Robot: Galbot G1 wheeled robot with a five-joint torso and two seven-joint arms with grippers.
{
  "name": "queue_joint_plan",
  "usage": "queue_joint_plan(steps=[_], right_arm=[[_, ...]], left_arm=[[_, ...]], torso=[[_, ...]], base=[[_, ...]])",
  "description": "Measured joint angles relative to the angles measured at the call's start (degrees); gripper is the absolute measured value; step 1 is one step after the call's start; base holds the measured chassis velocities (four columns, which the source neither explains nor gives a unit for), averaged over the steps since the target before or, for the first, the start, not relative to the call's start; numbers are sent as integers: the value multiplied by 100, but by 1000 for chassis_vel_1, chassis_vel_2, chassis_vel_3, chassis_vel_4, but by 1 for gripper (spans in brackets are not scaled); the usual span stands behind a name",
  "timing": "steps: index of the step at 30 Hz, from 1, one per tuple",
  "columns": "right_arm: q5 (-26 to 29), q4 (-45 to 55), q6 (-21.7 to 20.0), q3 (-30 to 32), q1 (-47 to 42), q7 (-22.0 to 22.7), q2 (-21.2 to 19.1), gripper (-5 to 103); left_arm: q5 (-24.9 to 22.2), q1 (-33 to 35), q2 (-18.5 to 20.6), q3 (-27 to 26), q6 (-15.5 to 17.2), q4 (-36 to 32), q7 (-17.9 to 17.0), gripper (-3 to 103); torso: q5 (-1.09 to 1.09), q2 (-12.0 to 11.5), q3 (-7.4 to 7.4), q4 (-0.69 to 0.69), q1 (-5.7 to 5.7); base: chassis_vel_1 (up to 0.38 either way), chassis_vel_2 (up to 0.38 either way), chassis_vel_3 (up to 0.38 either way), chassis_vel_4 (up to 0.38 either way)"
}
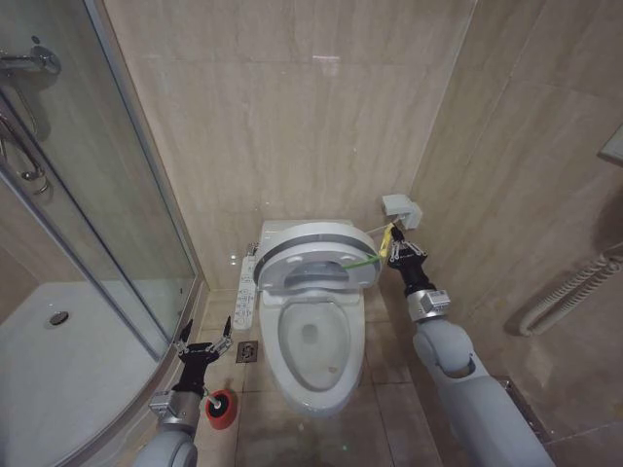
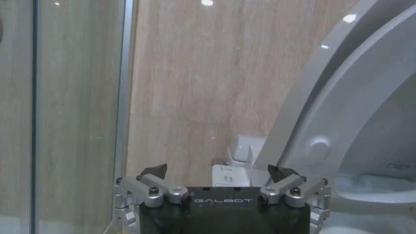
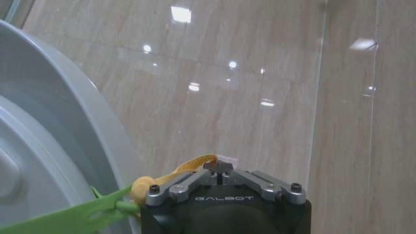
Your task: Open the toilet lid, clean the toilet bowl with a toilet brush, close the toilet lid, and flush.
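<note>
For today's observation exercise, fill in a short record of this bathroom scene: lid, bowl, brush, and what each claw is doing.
toilet lid: raised, leaning back toward the wall
strap: green and yellow, runs from the lid's rim to the right claw
toilet bowl: uncovered, water hole visible at the bottom
toilet brush: on the floor left of the toilet, red base, untouched
right claw: shut on the strap, beside the raised lid
left claw: open, holding nothing, above the brush
shower tray: white, far left behind glass
</note>
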Motion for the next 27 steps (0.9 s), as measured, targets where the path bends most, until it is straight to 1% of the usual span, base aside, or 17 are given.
queue_joint_plan(steps=[7, 14, 20, 22, 23, 25, 27], right_arm=[[27, -85, -104, -104, 111, 9, -11, 0], [97, -296, -135, -270, 230, 5, -61, 0], [150, -502, -143, -289, 337, -32, -52, 0], [177, -612, -173, -334, 407, -56, -44, 0], [192, -650, -177, -342, 454, -56, -37, 0], [210, -688, -183, -352, 514, -55, -28, 0], [232, -809, -199, -374, 657, -51, -11, 0]], left_arm=[[0, 0, 0, 0, 0, 0, 0, 100], [0, 0, 0, 0, 0, 0, 0, 100], [0, 0, 0, 0, 0, 0, 0, 100], [0, 0, 0, 1, 0, 0, 1, 100], [0, 0, 0, 0, 0, 0, 0, 100], [0, 0, 0, 0, 0, 0, 0, 100], [0, 0, 0, 0, 0, 0, 0, 100]], torso=[[0, 0, 0, 0, 0], [-1, 1, -1, -4, -1], [0, 1, -1, -1, -1], [2, 0, 0, 5, -1], [3, 0, 1, 5, 0], [1, 0, 0, 6, 0], [0, 0, 0, 2, 0]], base=[[0, 0, 0, 0], [0, 0, 0, 0], [0, 0, 0, 0], [0, 0, 0, 0], [0, 0, 0, 0], [0, 0, 0, 0], [0, 0, 0, 0]])
